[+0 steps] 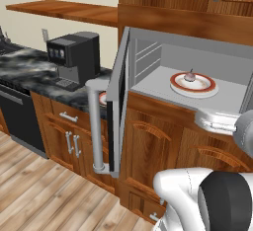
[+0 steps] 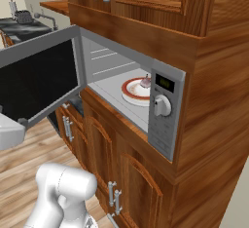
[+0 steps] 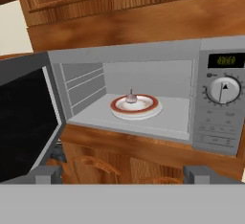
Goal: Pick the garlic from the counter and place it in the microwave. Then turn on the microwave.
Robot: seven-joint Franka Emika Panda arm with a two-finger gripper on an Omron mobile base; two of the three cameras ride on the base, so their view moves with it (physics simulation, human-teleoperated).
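- Claw (image 3: 122,175) fingertips rise wide apart at the bottom of the hand view, spread and holding nothing, backed off in front of the open microwave (image 3: 210,98).
- Door (image 2: 39,83) of the microwave stands swung out to the left, its black glass facing the room and its long bar handle (image 1: 96,126) hanging at the free edge; it looks left open because the loading is done and closing is likely the next step.
- Control panel on the right carries a round knob (image 2: 162,106) under a small display, reachable once the door is shut, I judge.
- Garlic (image 3: 131,97) sits inside the cavity on a red-rimmed plate (image 3: 143,108), roughly at its middle, so the placing half of the task appears finished.
- Wooden cabinets surround the microwave above and below, over a wood-plank floor.
- Counter (image 1: 29,72), dark marble with white veins, runs off to the left and bears a black coffee machine (image 1: 74,57); a wooden shelf (image 1: 64,10) hangs on the pale wall beyond.
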